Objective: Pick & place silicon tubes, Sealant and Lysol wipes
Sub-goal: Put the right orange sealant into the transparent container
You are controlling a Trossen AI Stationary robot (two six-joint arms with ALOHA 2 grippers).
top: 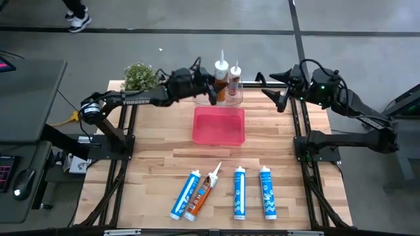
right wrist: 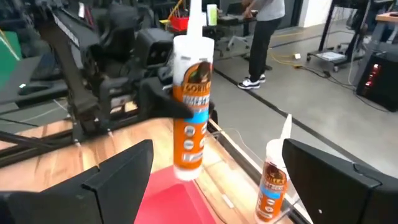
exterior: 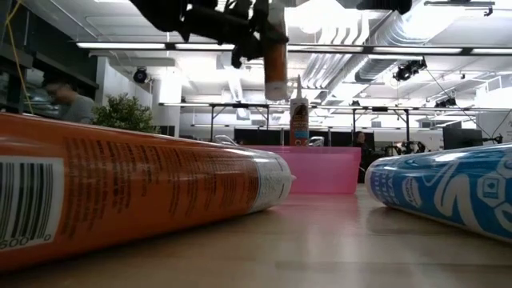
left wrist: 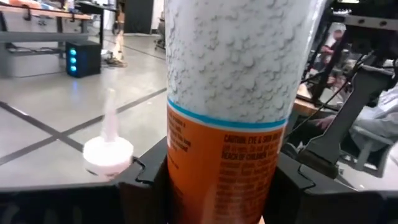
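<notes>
My left gripper point(top: 211, 88) reaches in from the left to the table's far middle and is shut on an upright orange-and-white sealant tube point(top: 220, 73), nozzle up. The tube also shows in the right wrist view point(right wrist: 189, 118) and the low view point(exterior: 275, 64). A second, smaller tube point(top: 235, 80) stands upright just right of it, behind the pink tray point(top: 218, 134). Several tubes lie at the near edge: two blue-and-white point(top: 239, 192) point(top: 267, 191), another blue point(top: 185, 195) and one orange point(top: 203, 191). My right gripper point(right wrist: 217, 158) is open and empty at the far right point(top: 279, 98). My left gripper pinches the tube's body about halfway up, on the orange label point(left wrist: 227, 168), between its two fingers point(left wrist: 146, 177). The fingers come level from the table's left, across the tube. The tube stands upright, nozzle up, lifted clear above the far edge of the pink tray point(right wrist: 180, 199).
A small green plant point(top: 139, 75) stands at the far left corner. In the low view the orange tube point(exterior: 120, 192) and a blue tube point(exterior: 448, 192) lie close in front. Bare wood lies between the pink tray and the near row of tubes.
</notes>
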